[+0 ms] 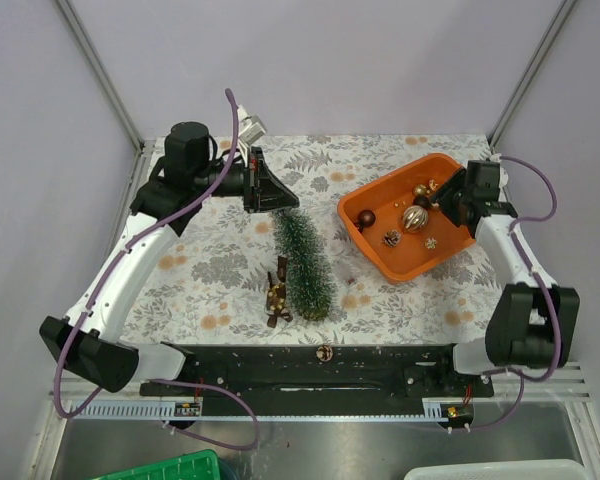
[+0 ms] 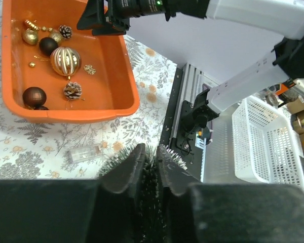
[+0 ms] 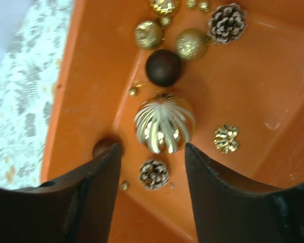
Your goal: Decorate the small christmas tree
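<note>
left claw clenched on tip of small christmas tree, standing upright mid bench, likely steadying it. right claw released, short of striped gold ball in orange tray at 2 o'clock.

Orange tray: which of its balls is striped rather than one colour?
The biggest ball, gold with pale ribs, lying just ahead of the open right gripper. The dark brown ball and glittery gold balls beyond it are plain.
</note>
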### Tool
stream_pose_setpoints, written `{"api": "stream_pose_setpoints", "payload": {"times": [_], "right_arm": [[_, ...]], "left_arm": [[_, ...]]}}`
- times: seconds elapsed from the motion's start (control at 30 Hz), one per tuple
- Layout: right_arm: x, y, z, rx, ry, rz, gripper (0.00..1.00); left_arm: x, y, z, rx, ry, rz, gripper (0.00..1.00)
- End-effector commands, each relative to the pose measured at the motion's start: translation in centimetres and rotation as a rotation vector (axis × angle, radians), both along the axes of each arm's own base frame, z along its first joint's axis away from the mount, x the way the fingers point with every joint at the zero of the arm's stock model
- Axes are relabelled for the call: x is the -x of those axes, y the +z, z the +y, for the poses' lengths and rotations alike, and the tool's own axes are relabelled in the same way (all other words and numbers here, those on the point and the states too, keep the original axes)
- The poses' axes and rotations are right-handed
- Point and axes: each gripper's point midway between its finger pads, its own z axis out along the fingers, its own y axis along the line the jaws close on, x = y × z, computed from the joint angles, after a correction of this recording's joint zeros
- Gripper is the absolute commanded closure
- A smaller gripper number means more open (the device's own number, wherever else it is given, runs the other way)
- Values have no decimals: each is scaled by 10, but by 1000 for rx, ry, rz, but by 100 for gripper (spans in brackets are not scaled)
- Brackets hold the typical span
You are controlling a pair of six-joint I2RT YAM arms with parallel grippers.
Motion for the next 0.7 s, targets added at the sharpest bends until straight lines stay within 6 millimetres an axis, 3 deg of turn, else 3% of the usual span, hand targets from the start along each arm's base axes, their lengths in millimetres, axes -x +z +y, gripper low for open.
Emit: {"api": "stream_pose_setpoints", "payload": {"times": [0.0, 0.13, 0.27, 0.53, 0.67], "right_arm": [[-28, -2, -30, 129, -93, 27, 34], [-46, -28, -42, 170, -128, 130, 15], [-61, -50, -53, 218, -150, 226, 9], [-86, -80, -58, 234, -145, 305, 14], [-87, -97, -59, 245, -133, 361, 18]], "left_arm": [[-7, 7, 10, 14, 36, -46, 75], [-14, 2, 19, 7, 70, -40, 58], [-20, 2, 25, 0, 96, -38, 36], [-28, -1, 25, -3, 129, -1, 2], [-29, -2, 25, -7, 140, 17, 1]]}}
